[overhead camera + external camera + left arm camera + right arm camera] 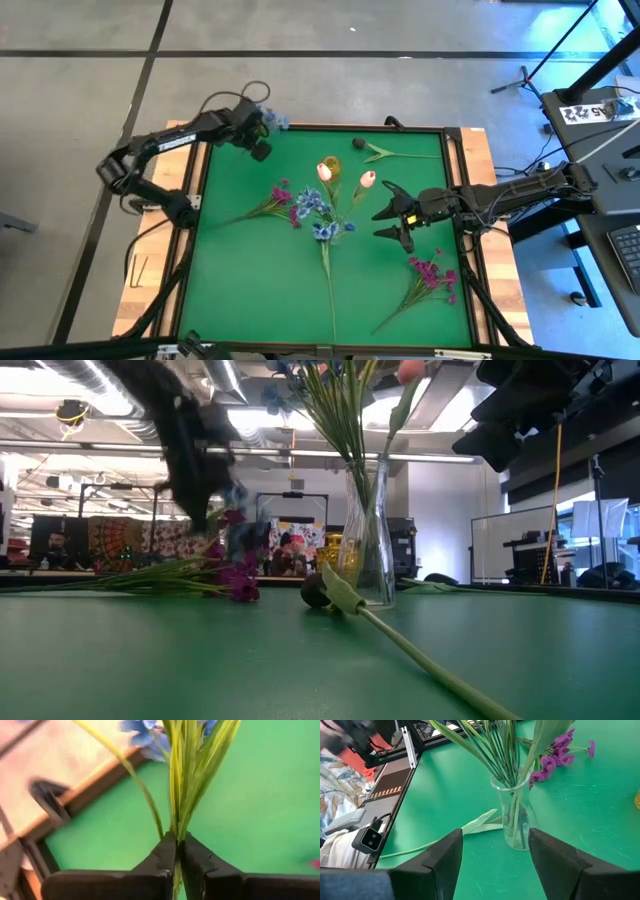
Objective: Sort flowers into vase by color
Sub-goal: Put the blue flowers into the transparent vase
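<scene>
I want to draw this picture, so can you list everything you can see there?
table mat: one, green, under everything
vase: one, clear glass, middle of the mat, stems in it
pale tulips: two, white-pink, at the vase
blue sprays: at least two, blue, at the vase
held blue flower: one, blue, far left corner
magenta sprays: two, magenta, one lying left of the vase, one near the right edge
dark tulip: one, near-black, lying at the far edge
left pincer: one, dark, shut on the held blue flower's stem
right pincer: one, dark, open, right of the vase
</scene>
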Controlling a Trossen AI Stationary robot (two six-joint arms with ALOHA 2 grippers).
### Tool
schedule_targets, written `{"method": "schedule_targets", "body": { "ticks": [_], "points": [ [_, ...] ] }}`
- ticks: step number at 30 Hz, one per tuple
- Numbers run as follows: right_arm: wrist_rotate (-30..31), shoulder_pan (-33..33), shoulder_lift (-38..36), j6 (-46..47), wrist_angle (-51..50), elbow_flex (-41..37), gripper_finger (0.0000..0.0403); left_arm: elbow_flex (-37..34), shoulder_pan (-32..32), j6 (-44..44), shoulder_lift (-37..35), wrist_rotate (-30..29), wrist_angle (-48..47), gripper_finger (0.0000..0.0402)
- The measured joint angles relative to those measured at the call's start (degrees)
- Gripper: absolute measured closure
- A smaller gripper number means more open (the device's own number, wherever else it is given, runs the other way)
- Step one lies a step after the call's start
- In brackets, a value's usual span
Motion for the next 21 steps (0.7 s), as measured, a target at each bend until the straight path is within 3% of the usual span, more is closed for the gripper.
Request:
{"method": "schedule_targets", "body": {
  "ticks": [15, 21],
  "points": [
    [-0.57, 0.0, -1.78, -2.26, 1.05, 2.82, 0.0176, 16.15, -14.71, -7.78, -24.6, 3.62, 0.17, 0.0397],
    [-2.14, 0.0, -1.76, -7.79, 7.28, 8.71, 0.0176, 17.6, -24.3, -10.98, -28.9, 10.35, 9.95, 0.0397]
  ]
}}
